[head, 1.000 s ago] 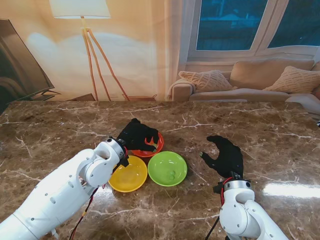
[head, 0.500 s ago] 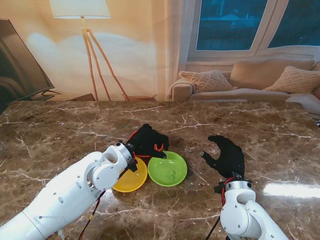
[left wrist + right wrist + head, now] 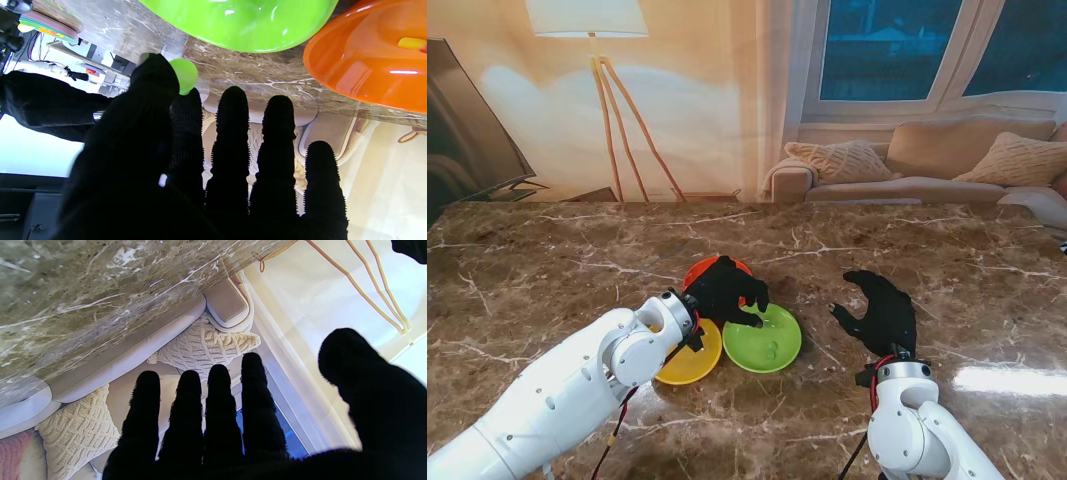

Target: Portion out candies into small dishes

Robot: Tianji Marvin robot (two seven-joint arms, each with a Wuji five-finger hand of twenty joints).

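Observation:
Three small dishes cluster mid-table: an orange dish (image 3: 699, 270) farthest from me, a green dish (image 3: 772, 345) and a yellow dish (image 3: 687, 365) nearer. My black-gloved left hand (image 3: 727, 290) hovers over the green dish's far left rim. In the left wrist view its thumb and index finger pinch a green candy (image 3: 184, 75), with the green dish (image 3: 240, 20) and the orange dish (image 3: 360, 63) close by. A yellow candy (image 3: 412, 42) lies in the orange dish. A small green candy (image 3: 770, 350) lies in the green dish. My right hand (image 3: 882, 312) rests to the right, open, fingers spread (image 3: 217, 400).
The brown marble table (image 3: 947, 270) stretches wide around the dishes. A floor lamp (image 3: 592, 40), a sofa with cushions (image 3: 927, 165) and a window stand beyond the table's far edge.
My left hand has moved right and nearer to me, from over the orange dish to the green dish's rim, still partly covering the orange dish. The right hand has stayed put.

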